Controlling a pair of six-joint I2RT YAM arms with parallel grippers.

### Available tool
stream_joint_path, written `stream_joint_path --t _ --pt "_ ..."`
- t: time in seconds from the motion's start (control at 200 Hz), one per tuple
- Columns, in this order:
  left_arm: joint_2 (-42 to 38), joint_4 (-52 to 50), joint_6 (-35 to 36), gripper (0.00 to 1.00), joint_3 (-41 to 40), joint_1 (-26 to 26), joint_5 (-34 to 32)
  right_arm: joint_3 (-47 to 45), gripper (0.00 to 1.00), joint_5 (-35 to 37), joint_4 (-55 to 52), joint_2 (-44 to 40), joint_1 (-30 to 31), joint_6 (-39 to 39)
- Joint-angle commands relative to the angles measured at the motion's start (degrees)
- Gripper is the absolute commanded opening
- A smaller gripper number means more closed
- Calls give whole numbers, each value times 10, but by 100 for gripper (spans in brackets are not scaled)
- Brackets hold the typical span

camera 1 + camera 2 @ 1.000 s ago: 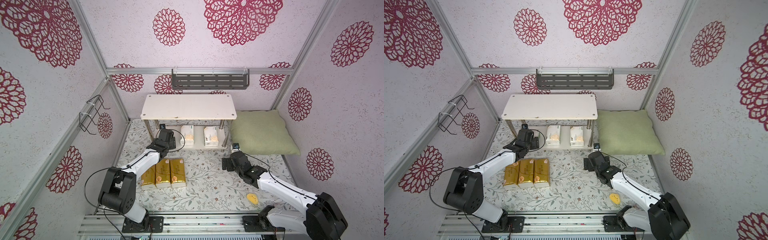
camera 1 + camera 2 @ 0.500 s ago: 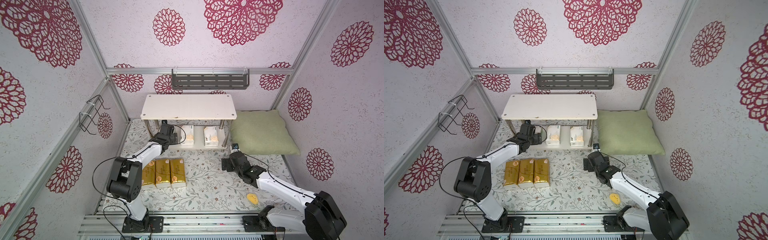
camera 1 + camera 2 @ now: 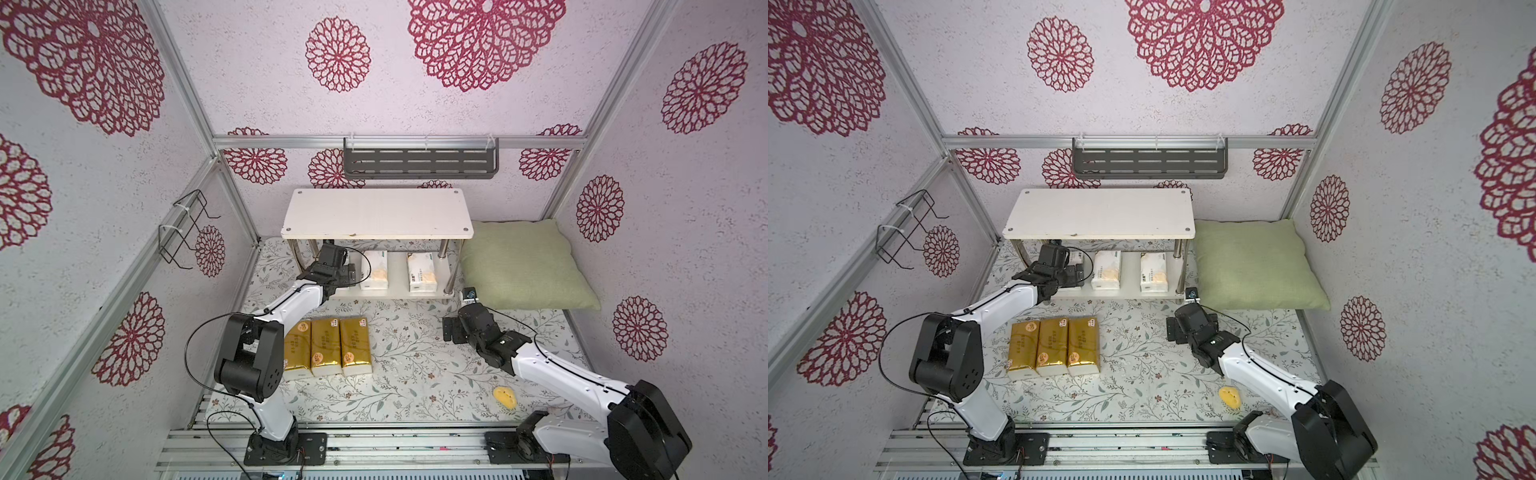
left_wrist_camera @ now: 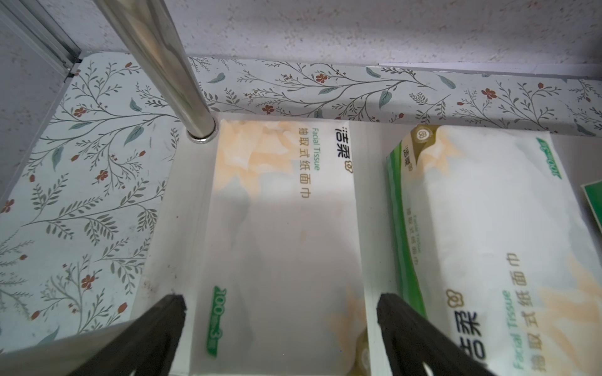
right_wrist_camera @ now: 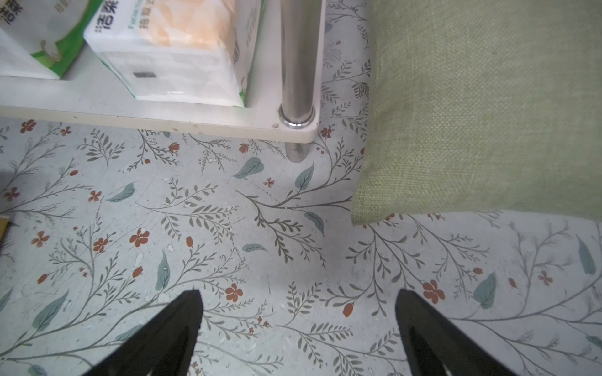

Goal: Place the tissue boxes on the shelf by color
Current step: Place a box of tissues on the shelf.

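Shelf [image 3: 376, 214], lower board: three white packs in a row, each lying front to back with gaps between. They are the left-end pack [image 4: 277, 234], middle pack [image 3: 374, 270] and right-end pack [image 3: 422, 272]. Left gripper [image 4: 280, 299] straddles the left-end pack with its jaws spread wide, one finger on either side, not pinching it. Three gold packs [image 3: 325, 345] lie side by side, touching, on the floral mat [image 3: 415, 357] toward its front-left corner. Right gripper [image 5: 298, 294] hangs over the mat off the shelf's right front leg, jaws wide apart.

Versus a second ago: left jaws have parted and the left elbow has shifted toward the shelf. Right arm and gold packs are unchanged.

Room: green pillow [image 3: 523, 266] lies just beside the shelf's right end, and a yellow scrap [image 3: 505, 397] sits near the mat's front edge. A grey slotted rack [image 3: 419, 162] hangs on the back wall and a black wire rack [image 3: 183, 228] on the left wall. The walls carry red rosettes.
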Motion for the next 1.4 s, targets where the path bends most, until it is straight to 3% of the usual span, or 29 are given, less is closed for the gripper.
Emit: stream_joint_path --t 0.0,0.751,1.396 --pt "7 -18 6 97 21 2 8 20 99 3 8 -4 2 -9" --pt "45 -43 0 100 29 3 -16 14 99 4 11 -1 4 -9" --pt "32 -53 -2 94 27 2 -57 7 99 2 14 -5 3 -8"
